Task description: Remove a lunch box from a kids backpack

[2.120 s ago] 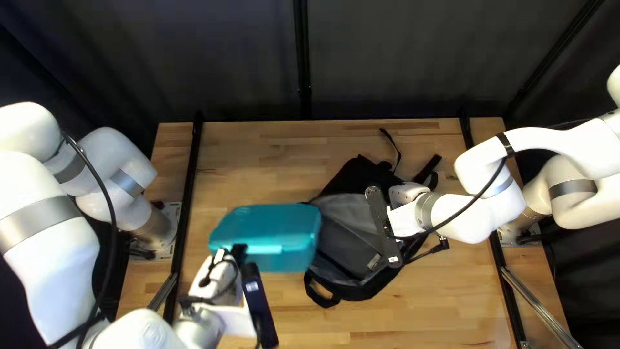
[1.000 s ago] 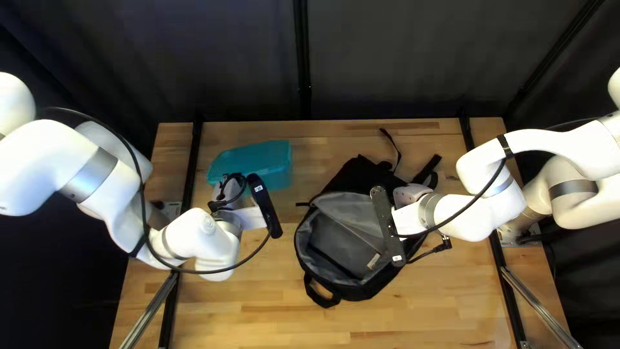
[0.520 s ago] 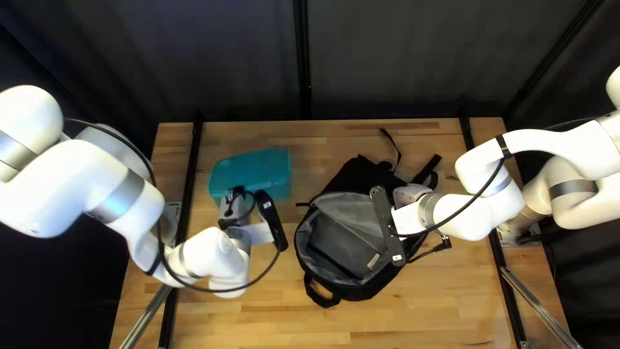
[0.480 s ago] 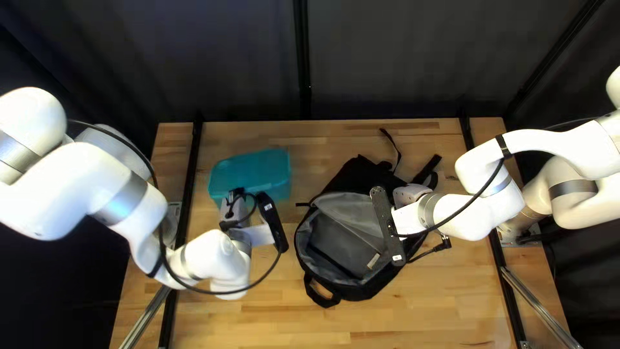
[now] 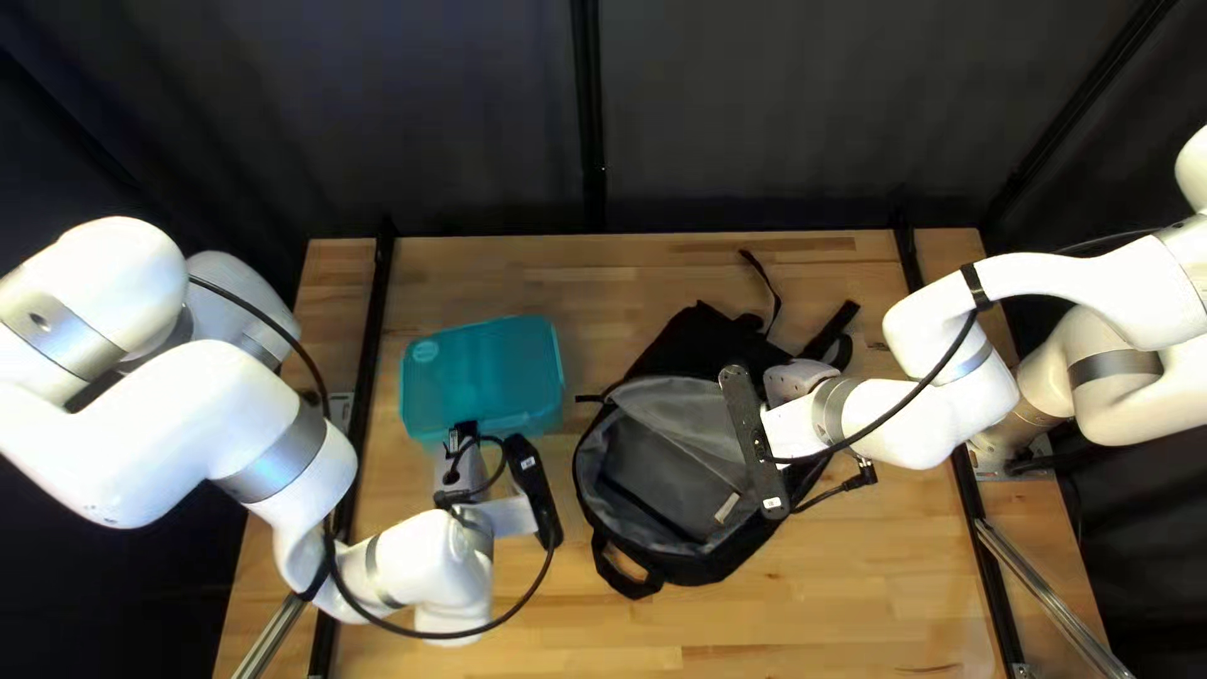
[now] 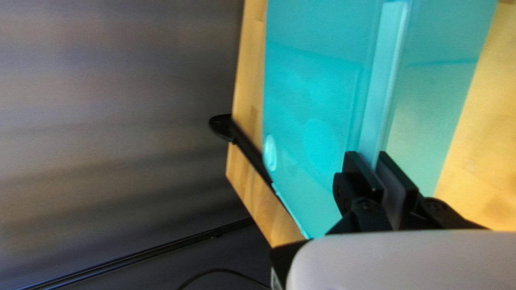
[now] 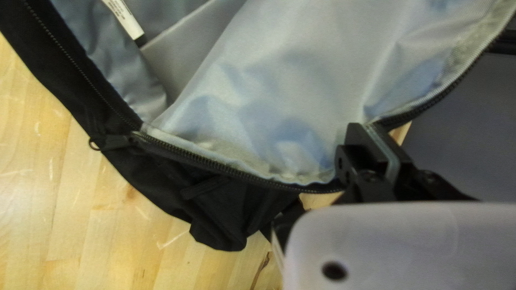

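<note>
Counter, near part: We are finding bare wood (image 5: pixel 780 616) running along the near edge.
Carry handle: A black loop (image 5: pixel 612 576) is sticking out from the near end of the backpack (image 5: pixel 679 484).
Backpack: It is lying on the counter, gaping open and showing grey lining; in the right wrist view a pale label (image 7: pixel 126 19) is hanging inside.
Left gripper (image 5: pixel 463 438): Its jaws are starting to open at the lunch box (image 5: pixel 484 371), around the pale rim (image 6: pixel 384 80) of its near side.
Right gripper (image 5: pixel 792 380): Its jaws are standing close together, pinching the backpack's flap at its zippered edge (image 7: pixel 215 164).
Lunch box: We are seeing the teal box outside the backpack, well clear of it, between it and the left black rail (image 5: pixel 374 327). We cannot tell whether its underside is touching the counter.
Strap: A black strap (image 5: pixel 832 330) is extending beyond the right gripper.
Curtain: Dark cloth (image 5: pixel 755 126) is hanging behind the far edge.
</note>
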Available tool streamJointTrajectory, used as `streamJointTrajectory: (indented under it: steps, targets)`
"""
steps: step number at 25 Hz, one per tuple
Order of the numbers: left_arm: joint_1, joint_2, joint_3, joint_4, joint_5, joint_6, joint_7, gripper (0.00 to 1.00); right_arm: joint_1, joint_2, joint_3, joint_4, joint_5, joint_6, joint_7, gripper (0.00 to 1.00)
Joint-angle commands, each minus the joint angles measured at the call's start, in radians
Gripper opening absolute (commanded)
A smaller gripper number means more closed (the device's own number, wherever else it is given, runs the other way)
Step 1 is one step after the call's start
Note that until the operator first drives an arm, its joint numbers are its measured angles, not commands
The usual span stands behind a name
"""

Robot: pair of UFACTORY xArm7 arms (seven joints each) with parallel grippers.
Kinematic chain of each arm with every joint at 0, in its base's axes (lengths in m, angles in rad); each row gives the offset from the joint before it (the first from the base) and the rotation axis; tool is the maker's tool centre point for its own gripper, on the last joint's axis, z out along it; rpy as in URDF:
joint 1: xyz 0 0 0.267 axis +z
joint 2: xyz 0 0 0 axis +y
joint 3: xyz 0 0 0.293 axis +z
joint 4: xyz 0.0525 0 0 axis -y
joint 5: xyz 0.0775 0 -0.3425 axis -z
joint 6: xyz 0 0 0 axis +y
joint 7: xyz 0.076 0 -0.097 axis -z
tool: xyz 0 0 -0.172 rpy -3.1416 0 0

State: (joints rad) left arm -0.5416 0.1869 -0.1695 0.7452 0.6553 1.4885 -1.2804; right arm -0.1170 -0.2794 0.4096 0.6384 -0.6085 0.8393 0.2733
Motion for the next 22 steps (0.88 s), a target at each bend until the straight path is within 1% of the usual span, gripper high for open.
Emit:
streamJointTrajectory:
  steps: [1, 2, 3, 8, 11, 14, 17, 19, 20, 22]
  targets:
    - [0.011, -0.008, 0.0, -0.004, -0.026, -0.035, 0.03, 0.65, 0.0, 0.001, 0.001, -0.001, -0.001, -0.001, 0.001, 0.0]
    - [0.015, -0.021, 0.0, -0.008, -0.036, -0.042, 0.045, 0.92, 0.001, 0.001, 0.001, -0.001, 0.0, 0.0, 0.001, 0.0]
    - [0.017, -0.031, 0.0, -0.011, -0.043, -0.046, 0.056, 1.0, 0.001, 0.0, 0.001, -0.001, 0.0, 0.0, 0.001, 0.0]
    - [0.023, -0.153, -0.002, -0.041, -0.107, -0.036, 0.135, 1.0, 0.001, -0.003, 0.001, -0.003, 0.001, 0.002, 0.002, 0.0]
    - [0.021, -0.277, 0.004, -0.048, -0.152, -0.018, 0.209, 1.0, 0.001, -0.005, 0.0, -0.004, 0.001, 0.002, 0.001, 0.0]
    - [0.022, -0.378, 0.022, -0.013, -0.196, 0.014, 0.294, 1.0, 0.001, -0.005, 0.001, -0.004, 0.001, 0.002, 0.001, 0.0]
    - [0.021, -0.438, 0.042, 0.058, -0.241, 0.052, 0.365, 1.0, 0.002, -0.007, 0.0, -0.005, 0.002, 0.002, 0.001, 0.0]
    - [0.017, -0.44, 0.048, 0.136, -0.273, 0.086, 0.406, 1.0, 0.002, -0.008, -0.001, -0.006, 0.003, 0.001, -0.001, 0.0]
    - [0.016, -0.445, 0.052, 0.144, -0.28, 0.085, 0.416, 1.0, 0.002, -0.009, -0.001, -0.006, 0.004, 0.001, -0.002, 0.0]
    - [0.007, -0.416, 0.042, 0.246, -0.308, 0.134, 0.434, 1.0, 0.003, -0.011, -0.002, -0.006, 0.006, 0.001, -0.004, 0.0]
